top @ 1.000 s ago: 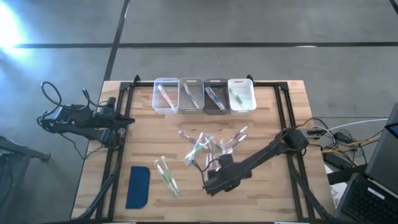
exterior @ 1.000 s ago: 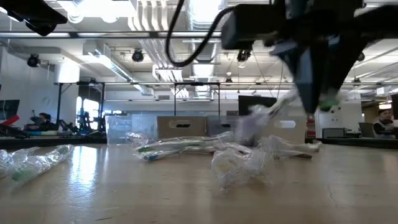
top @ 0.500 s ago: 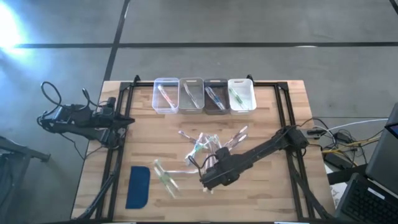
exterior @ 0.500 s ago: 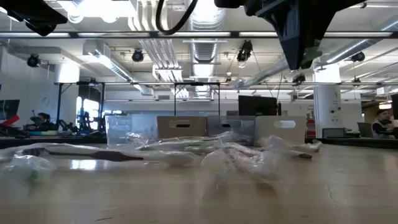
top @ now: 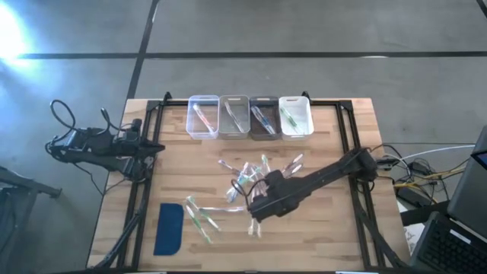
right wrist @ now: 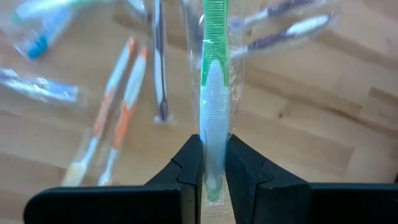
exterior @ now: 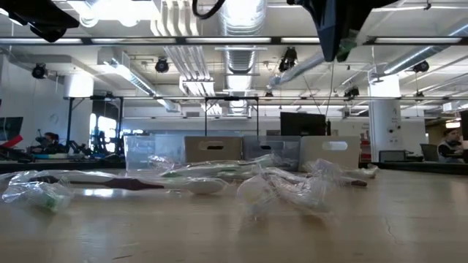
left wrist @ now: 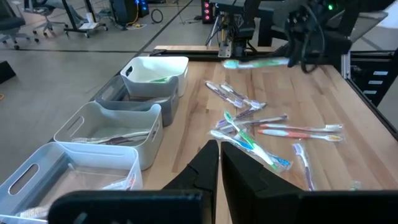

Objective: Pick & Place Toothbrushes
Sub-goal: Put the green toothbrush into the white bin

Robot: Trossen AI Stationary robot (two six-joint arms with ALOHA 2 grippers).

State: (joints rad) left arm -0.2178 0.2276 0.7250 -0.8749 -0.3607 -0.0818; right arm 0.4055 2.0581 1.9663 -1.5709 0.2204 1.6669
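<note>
My right gripper (top: 262, 199) hangs above the middle of the table, shut on a green-and-white toothbrush (right wrist: 215, 74) in a clear wrapper. The same toothbrush (left wrist: 255, 62) shows level in the left wrist view. Under and around it, several wrapped toothbrushes (top: 249, 176) lie flat in a loose heap on the wood. More toothbrushes (top: 199, 215) lie toward the near left. My left gripper (top: 152, 147) waits shut at the table's left edge, raised, touching nothing. My right gripper pinches the wrapped toothbrush by its white part (right wrist: 214, 140), close to one end, between its two fingers. The fingers (right wrist: 189, 162) point down from above and lie across it. The toothbrush is lifted clear, about level, its green end (right wrist: 216, 25) sticking out toward the far edge.
Four small bins (top: 249, 116) stand in a row at the far edge, each with toothbrushes inside. A flat dark-blue pad (top: 169, 228) lies near the front left. Black frame rails (top: 137, 190) run along both sides. Bare wood shows at the near right.
My right gripper has risen, staying shut on the toothbrush, and has drifted toward the far edge. The toothbrush has come up well clear of the heap. In the low view the fingers have climbed to the top of the picture.
</note>
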